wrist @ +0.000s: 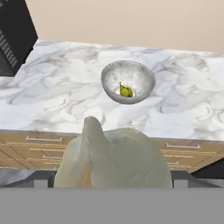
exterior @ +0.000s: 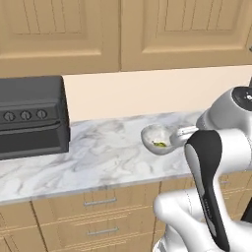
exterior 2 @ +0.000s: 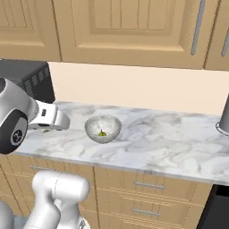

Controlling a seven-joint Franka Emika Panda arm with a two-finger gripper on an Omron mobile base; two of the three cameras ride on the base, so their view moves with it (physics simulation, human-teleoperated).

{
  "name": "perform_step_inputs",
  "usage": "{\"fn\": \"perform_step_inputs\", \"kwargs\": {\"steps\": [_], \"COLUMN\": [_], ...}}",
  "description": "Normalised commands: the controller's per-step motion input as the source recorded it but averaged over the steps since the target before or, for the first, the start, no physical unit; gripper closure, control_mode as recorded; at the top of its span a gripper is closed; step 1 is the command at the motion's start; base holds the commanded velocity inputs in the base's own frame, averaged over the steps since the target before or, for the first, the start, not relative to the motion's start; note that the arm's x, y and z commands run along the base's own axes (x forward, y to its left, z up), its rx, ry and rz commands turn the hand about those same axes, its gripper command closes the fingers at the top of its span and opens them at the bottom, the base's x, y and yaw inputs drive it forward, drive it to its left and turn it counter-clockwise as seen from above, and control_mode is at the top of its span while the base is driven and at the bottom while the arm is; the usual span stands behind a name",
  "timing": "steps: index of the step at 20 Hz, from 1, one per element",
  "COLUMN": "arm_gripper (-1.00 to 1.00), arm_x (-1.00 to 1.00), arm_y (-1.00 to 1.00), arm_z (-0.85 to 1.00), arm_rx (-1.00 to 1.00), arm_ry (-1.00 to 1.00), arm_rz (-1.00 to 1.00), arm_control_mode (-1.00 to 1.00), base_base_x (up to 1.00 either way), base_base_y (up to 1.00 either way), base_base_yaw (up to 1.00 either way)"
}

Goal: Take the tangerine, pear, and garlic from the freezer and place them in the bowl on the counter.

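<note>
We count one bowl (wrist: 128,81) on the worktop (wrist: 65,100), and one pear (wrist: 126,91) inside that bowl. One garlic bulb (wrist: 116,159) sits in front of the bowl, close to the camera. Left of the bowl stands one dark toaster oven (exterior: 30,117).

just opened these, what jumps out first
A pale cream garlic bulb looms close in the hand view, between the jaws. Beyond it, on the marbled counter, sits the off-white bowl with the yellow-green pear inside. A dark appliance stands at the counter's left.
</note>
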Motion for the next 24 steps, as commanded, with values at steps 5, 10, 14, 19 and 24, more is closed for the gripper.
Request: {"fn": "perform_step_inputs", "kwargs": {"steps": [5, 10, 14, 19, 24], "arm_gripper": [1.00, 1.00, 1.00, 1.00, 1.00], "arm_x": [0.00, 0.00, 0.00, 0.14, 0.67], "arm_y": [0.00, 0.00, 0.00, 0.00, 0.00], "arm_z": [0.00, 0.00, 0.00, -0.43, -0.61], "arm_rx": [0.00, 0.00, 0.00, 0.00, 0.00], "arm_ry": [0.00, 0.00, 0.00, 0.00, 0.00], "arm_rz": [0.00, 0.00, 0.00, 0.00, 0.01], "arm_control_mode": [1.00, 1.00, 1.00, -1.00, -1.00], "base_base_x": [0.45, 0.60, 0.05, 0.00, 0.00], "base_base_y": [-0.42, 0.00, -0.02, 0.00, 0.00], "base_base_yaw": [0.09, 0.01, 0.00, 0.00, 0.00]}}
